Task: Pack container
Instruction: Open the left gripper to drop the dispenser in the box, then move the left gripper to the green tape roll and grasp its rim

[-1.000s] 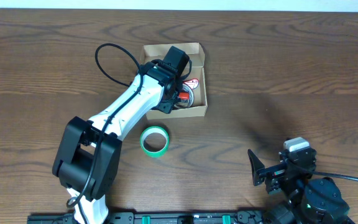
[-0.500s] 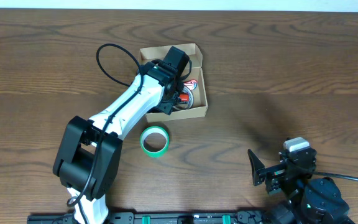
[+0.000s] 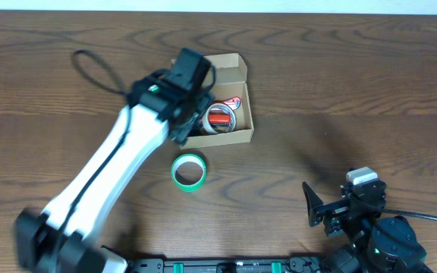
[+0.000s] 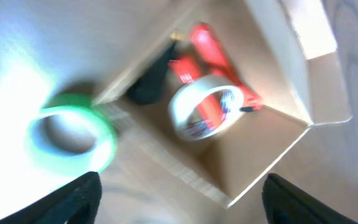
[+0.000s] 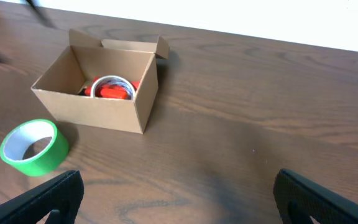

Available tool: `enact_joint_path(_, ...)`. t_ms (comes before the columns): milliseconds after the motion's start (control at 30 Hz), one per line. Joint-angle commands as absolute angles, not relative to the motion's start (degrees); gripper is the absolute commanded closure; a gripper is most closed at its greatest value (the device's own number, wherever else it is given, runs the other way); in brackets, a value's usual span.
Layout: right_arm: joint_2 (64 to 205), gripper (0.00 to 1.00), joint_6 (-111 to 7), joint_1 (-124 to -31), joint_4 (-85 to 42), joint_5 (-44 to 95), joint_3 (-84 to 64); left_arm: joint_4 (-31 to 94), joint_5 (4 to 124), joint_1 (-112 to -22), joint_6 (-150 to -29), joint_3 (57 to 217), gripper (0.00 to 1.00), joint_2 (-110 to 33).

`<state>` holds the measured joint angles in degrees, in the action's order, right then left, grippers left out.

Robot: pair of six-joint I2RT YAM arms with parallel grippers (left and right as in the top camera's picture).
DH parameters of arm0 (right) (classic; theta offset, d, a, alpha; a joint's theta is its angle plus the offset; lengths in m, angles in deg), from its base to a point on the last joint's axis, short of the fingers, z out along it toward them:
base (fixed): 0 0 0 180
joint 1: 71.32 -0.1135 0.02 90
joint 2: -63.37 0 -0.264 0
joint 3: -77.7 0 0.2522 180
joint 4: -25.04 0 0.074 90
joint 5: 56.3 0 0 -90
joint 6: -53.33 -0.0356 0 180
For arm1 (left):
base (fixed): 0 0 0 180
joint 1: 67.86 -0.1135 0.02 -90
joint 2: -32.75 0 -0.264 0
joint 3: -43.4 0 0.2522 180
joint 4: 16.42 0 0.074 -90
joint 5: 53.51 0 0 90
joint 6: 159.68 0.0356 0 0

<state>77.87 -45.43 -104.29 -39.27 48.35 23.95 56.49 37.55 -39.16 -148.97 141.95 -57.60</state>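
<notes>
The container (image 3: 227, 72) is a tan cardboard box, open, at the back centre; it also shows in the left wrist view (image 4: 260, 146) and the right wrist view (image 5: 98, 102). Inside lie a white tape roll (image 3: 234, 120) (image 4: 184, 109) (image 5: 112, 81), a red object (image 4: 207, 46) and a dark item (image 4: 151, 84). A green tape roll (image 3: 190, 186) (image 4: 106, 134) (image 5: 50, 158) lies on the table in front of the box. My left gripper (image 3: 190, 121) (image 4: 179, 208) is open and empty above the box's front-left edge. My right gripper (image 3: 319, 206) (image 5: 185, 205) is open and empty, high at the front right.
The wooden table (image 3: 340, 83) stretches bare to the right of the box. The left arm's black cable (image 3: 89, 64) loops over the table at the back left. The box's lid flap (image 5: 132, 45) stands at its far side.
My left arm has risen out of the box, gripper empty. The white roll and red object in the box are now uncovered. The right arm has not moved.
</notes>
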Motion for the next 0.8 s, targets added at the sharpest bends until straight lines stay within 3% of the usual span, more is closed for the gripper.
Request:
enact_joint_path(0, 77.5, 0.01, -46.1, -104.6, -39.4, 48.7, 24.0, 64.5, 33.0, -39.0, -149.7, 141.0, 0.12, -51.1)
enact_joint_path(133, 77.5, 0.01, -46.1, -104.6, -39.4, 48.7, 24.0, 69.3, 32.9, -39.0, -152.6, 135.2, 0.11, -43.3)
enact_joint_path(200, 77.5, 0.01, -46.1, -104.6, -39.4, 48.7, 24.0, 69.5, 33.6, -39.0, -154.3, 130.7, 0.02, -39.2)
enact_joint_path(400, 77.5, 0.01, -46.1, -104.6, -39.4, 48.7, 24.0, 68.6, 38.6, -38.9, -160.2, 117.5, 0.04, -31.2)
enact_joint_path(767, 77.5, 0.01, -46.1, -104.6, -39.4, 48.7, 24.0, 54.1, 44.4, -36.7, -161.9, 105.8, 0.05, -37.1)
